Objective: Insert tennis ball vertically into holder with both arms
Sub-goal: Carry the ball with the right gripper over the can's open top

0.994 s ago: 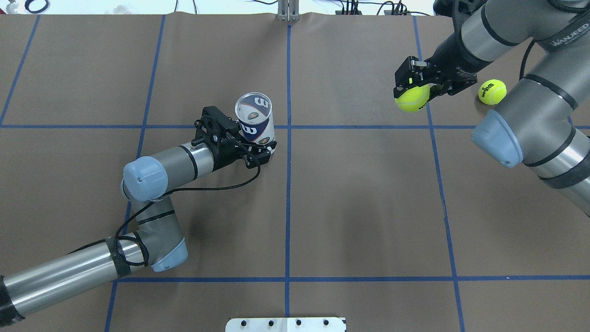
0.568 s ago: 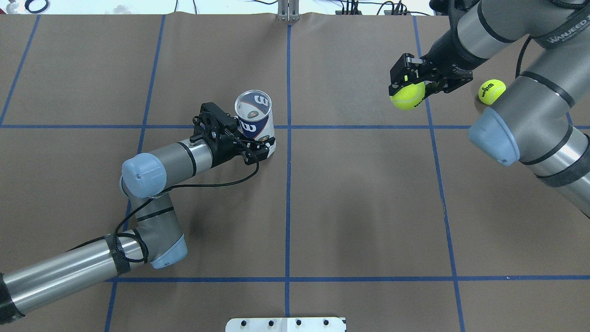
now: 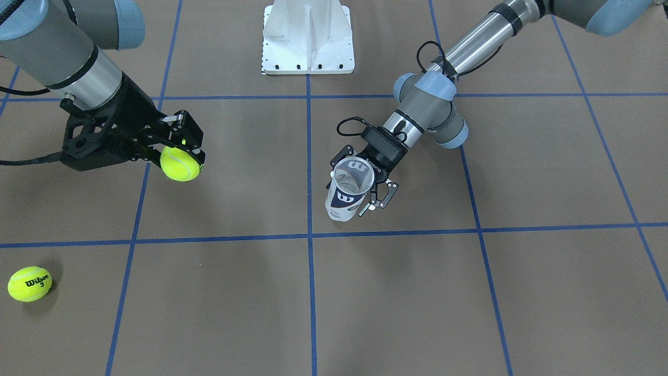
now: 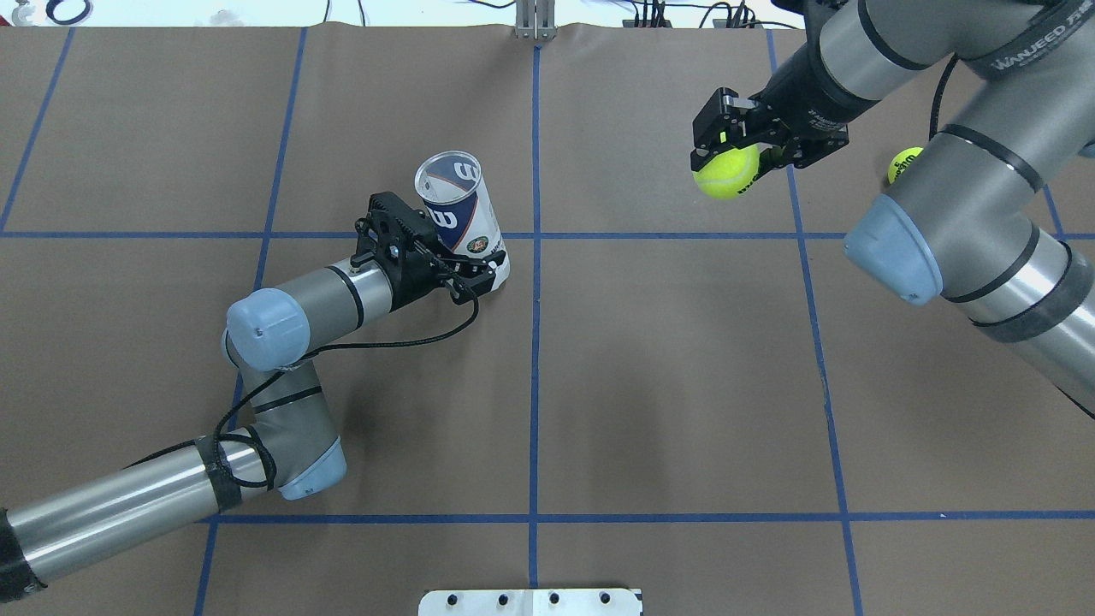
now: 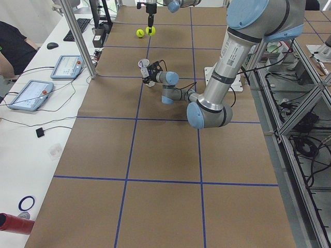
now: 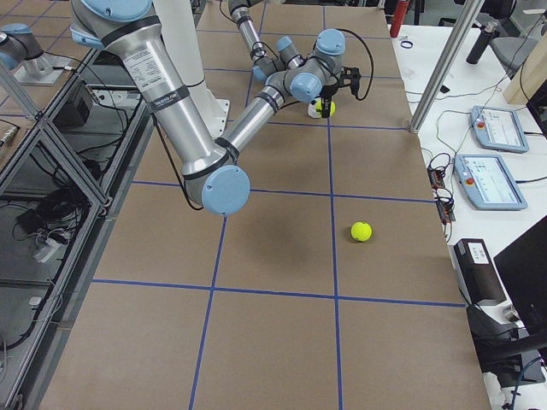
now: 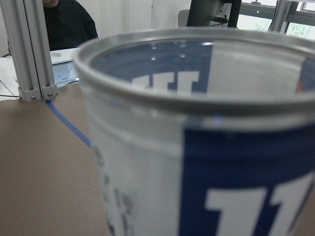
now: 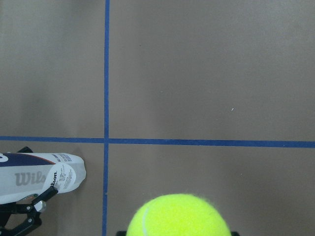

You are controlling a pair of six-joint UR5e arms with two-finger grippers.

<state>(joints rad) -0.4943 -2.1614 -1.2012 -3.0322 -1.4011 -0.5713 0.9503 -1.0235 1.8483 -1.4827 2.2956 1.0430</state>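
Observation:
The holder (image 4: 458, 218) is a clear can with a silver rim and a navy-and-white label, standing left of the table's centre line with its open mouth up. My left gripper (image 4: 479, 274) is closing on the holder's lower part (image 3: 347, 201). In the left wrist view the holder (image 7: 206, 147) fills the frame. Far off to the right, my right gripper (image 4: 727, 158) is shut on a yellow tennis ball (image 4: 725, 171), held above the table. The right wrist view shows that tennis ball (image 8: 179, 216) at the bottom and the holder (image 8: 39, 177) at lower left.
A second tennis ball (image 3: 30, 283) lies on the brown paper beyond the right arm, half hidden in the overhead view (image 4: 902, 162). A white metal pedestal (image 3: 308, 36) stands at the robot's edge. Blue tape lines grid the table. A person sits off its far edge.
The right gripper has carried the tennis ball leftward, toward the table's centre line. The holder's top has shifted left and away from the robot, with the left gripper now closing on it.

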